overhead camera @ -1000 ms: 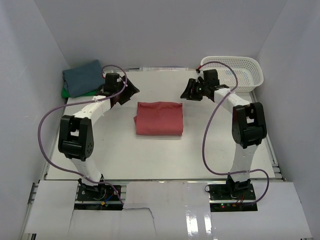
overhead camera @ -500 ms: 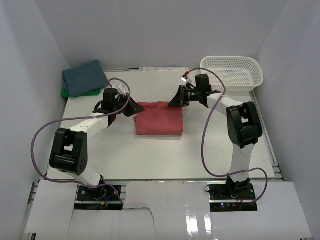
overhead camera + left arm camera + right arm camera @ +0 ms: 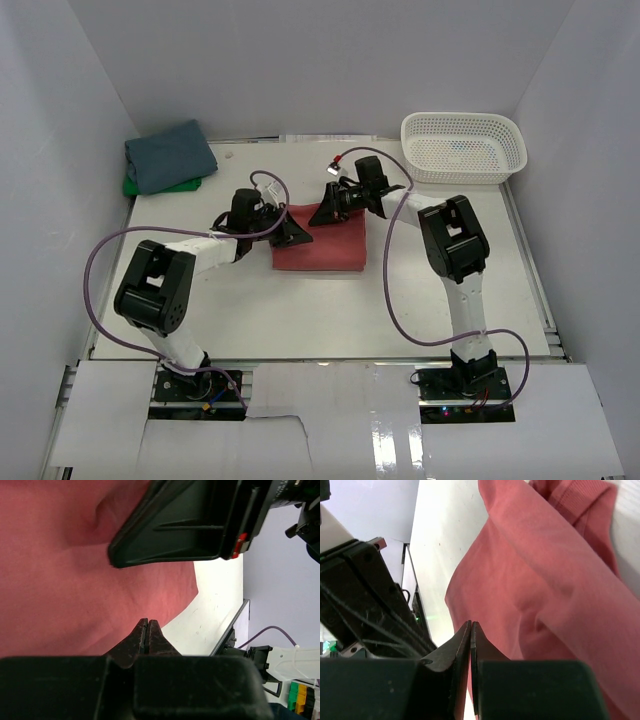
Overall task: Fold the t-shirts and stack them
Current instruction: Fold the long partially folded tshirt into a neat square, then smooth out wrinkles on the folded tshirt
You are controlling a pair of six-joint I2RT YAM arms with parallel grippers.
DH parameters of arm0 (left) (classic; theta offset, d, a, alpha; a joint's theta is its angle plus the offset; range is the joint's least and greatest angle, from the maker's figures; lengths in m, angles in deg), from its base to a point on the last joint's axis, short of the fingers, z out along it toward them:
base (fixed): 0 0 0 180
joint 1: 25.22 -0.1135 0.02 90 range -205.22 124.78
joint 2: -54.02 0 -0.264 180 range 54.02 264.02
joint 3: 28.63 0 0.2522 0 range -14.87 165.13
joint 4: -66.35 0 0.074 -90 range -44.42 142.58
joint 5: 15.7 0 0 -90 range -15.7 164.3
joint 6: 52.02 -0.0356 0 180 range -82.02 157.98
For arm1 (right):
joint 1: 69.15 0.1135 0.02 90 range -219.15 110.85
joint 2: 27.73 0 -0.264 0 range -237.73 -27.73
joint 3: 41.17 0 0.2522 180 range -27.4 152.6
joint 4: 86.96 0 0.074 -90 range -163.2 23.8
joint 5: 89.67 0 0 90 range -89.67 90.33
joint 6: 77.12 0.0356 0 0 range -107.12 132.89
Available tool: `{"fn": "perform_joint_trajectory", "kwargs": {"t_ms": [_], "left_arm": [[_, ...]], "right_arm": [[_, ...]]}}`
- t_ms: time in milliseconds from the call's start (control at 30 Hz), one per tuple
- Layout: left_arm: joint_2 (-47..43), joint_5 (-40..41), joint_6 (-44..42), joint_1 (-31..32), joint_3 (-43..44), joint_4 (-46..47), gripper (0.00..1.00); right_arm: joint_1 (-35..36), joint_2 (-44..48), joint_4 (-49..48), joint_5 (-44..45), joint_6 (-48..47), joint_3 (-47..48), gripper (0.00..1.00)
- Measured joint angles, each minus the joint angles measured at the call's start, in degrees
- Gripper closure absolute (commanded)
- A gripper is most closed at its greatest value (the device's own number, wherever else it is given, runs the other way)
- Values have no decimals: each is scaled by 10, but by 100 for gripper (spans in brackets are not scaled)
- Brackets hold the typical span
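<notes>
The coral-red t-shirt [image 3: 325, 250] lies folded into a rectangle at the table's middle. My left gripper [image 3: 296, 236] is shut over its upper left part, fingertips [image 3: 148, 622] together with no cloth between them. The right gripper [image 3: 318, 217] is shut over the shirt's far edge, close to the left one, its tips [image 3: 470, 624] above the red cloth [image 3: 545, 580]. In the left wrist view the right gripper's black body [image 3: 180, 525] hangs just above the shirt [image 3: 60, 580]. The slate-blue t-shirt [image 3: 168, 155] sits folded on the green one [image 3: 140, 186] at the far left corner.
A white mesh basket [image 3: 463, 146] stands at the far right corner. White walls close in the table [image 3: 300, 310] on the left, back and right. Purple cables loop off both arms. The left arm's black housing [image 3: 365, 595] fills the left of the right wrist view.
Both arms swung inward from the far corners to the red shirt. Both grippers went from open to shut. The shirt has not moved.
</notes>
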Motion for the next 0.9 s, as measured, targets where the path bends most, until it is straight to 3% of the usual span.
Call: {"fn": "perform_joint_trajectory", "kwargs": {"t_ms": [267, 533, 900], "left_arm": [[17, 1, 2, 14, -11, 33, 100], [107, -8, 21, 12, -64, 121, 100], [123, -17, 28, 12, -87, 204, 100]], "right_arm": [[11, -58, -8, 0, 2, 48, 92], [11, -86, -8, 0, 2, 69, 92], [11, -143, -1, 2, -7, 150, 92]]}}
